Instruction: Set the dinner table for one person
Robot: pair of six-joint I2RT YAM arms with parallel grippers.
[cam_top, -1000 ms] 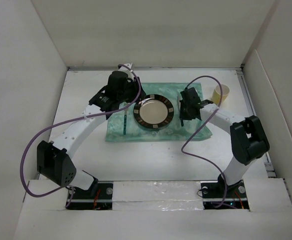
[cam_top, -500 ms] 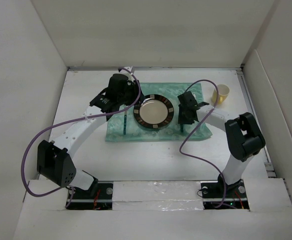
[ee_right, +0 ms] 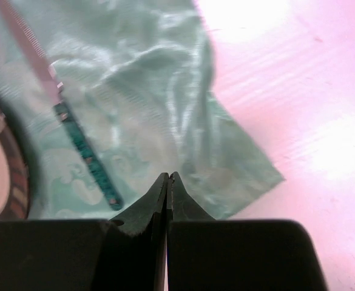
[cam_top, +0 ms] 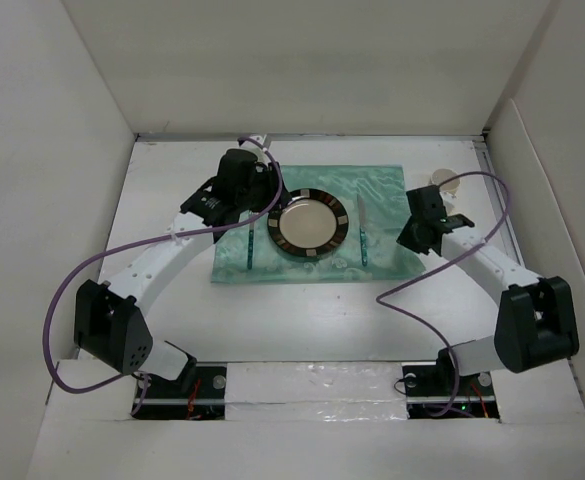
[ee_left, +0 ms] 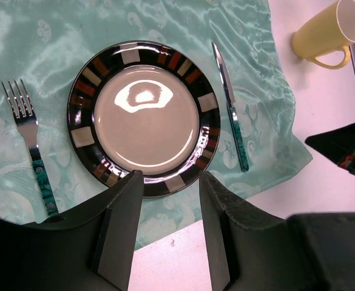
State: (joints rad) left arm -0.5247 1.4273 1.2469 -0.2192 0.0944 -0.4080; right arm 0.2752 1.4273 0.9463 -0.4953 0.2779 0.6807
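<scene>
Right wrist view: the plate (ee_right: pixel 13 170) is cut off at the left edge, and the knife (ee_right: pixel 60 109) blade at the top. Overhead view: the right arm (cam_top: pixel 472 252) partly hides the cup (cam_top: pixel 444 179).

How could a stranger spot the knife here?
Find the mint-green cloth mat on the white table. A dark-rimmed round plate sits on it, and the knife lies just right of the plate. Unlike the pronged fork on the left, it has a plain blade.

The left arm (cam_top: pixel 162 255) arches from its near-left base toward the far middle, wrist tipped downward. The left gripper (ee_left: pixel 168 177) hangs with its fingers parted and nothing between them. The right arm (cam_top: pixel 487 262) has its elbow out at the near right and its forearm angled far-left. The right gripper (ee_right: pixel 168 177) has its fingers pressed together, empty.
</scene>
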